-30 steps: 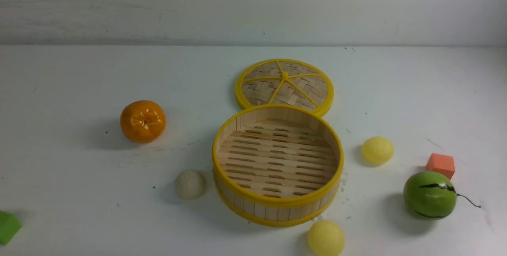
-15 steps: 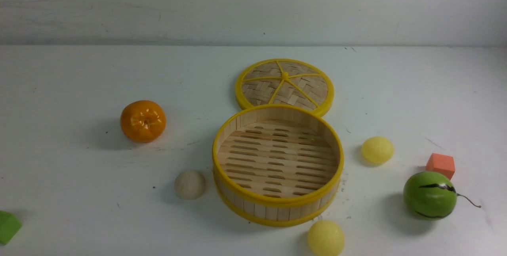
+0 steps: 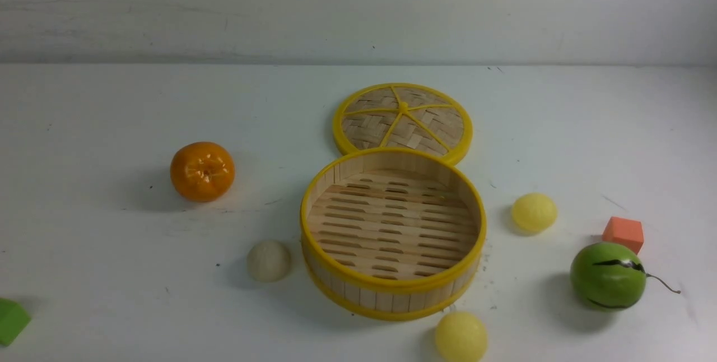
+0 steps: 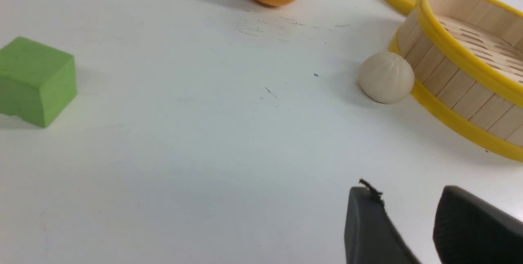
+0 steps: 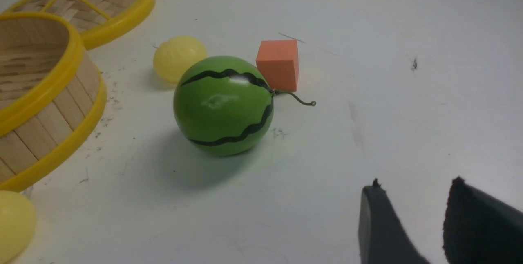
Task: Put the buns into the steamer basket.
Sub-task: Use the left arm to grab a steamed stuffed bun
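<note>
The steamer basket [image 3: 392,289] stands mid-table with nothing inside it. An off-white bun [image 3: 269,260] lies just left of it. One pale yellow bun [image 3: 534,212] lies to its right, another [image 3: 461,337] near the front edge. In the left wrist view the off-white bun [image 4: 386,77] rests against the basket wall [image 4: 457,88]; my left gripper [image 4: 408,192] hangs open and empty well short of it. In the right wrist view my right gripper [image 5: 414,186] is open and empty, away from the yellow bun [image 5: 177,56] behind the melon. No arm shows in the front view.
The woven lid [image 3: 402,121] lies flat behind the basket. An orange [image 3: 202,171] sits at the left and a green block [image 3: 11,320] at the front left. A striped green melon [image 3: 608,275] and an orange cube [image 3: 623,233] stand at the right.
</note>
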Controlling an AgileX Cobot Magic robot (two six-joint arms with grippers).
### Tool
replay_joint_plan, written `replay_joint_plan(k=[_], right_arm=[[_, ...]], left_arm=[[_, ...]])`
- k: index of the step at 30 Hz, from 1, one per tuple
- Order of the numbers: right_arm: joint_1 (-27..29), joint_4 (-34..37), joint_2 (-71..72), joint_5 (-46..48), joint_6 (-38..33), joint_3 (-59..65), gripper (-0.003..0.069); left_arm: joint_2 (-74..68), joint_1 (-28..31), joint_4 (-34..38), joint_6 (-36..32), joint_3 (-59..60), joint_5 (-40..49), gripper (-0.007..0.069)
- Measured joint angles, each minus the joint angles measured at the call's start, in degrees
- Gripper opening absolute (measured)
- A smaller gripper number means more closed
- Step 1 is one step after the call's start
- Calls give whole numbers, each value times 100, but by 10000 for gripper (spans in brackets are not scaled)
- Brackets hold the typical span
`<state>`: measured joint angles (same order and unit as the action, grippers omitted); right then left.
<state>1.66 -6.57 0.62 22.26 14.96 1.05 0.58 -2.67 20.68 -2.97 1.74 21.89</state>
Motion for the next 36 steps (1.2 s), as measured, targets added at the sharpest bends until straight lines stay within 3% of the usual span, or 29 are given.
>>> replay_joint_plan(k=[4,11,17,18,21,23,24,26,30,36], right_arm=[[0,0,0,0,0,0,239],[0,0,0,0,0,0,239],[0,0,0,0,0,0,239],[0,0,0,0,0,0,239],[0,0,0,0,0,0,239],[0,0,0,0,0,0,239],[0,0,0,0,0,0,239],[0,0,0,0,0,0,239],[0,0,0,0,0,0,239],[0,0,0,0,0,0,239]], left_arm=[[0,0,543,230,0,-372,237],[0,0,2800,931,0,-1067,237],[0,0,3453,920,-6,-1465,217],[0,0,3588,912,-147,-1205,174],[0,0,3626,808,-529,-705,99],[-239,0,3595,526,-1176,92,-1],[-281,0,3578,486,-1228,160,-7],[-1064,0,3306,297,-1880,1109,-13],[-2843,0,2196,32,-2883,2469,-13],[-5055,0,1039,-365,-3903,2807,-13]])
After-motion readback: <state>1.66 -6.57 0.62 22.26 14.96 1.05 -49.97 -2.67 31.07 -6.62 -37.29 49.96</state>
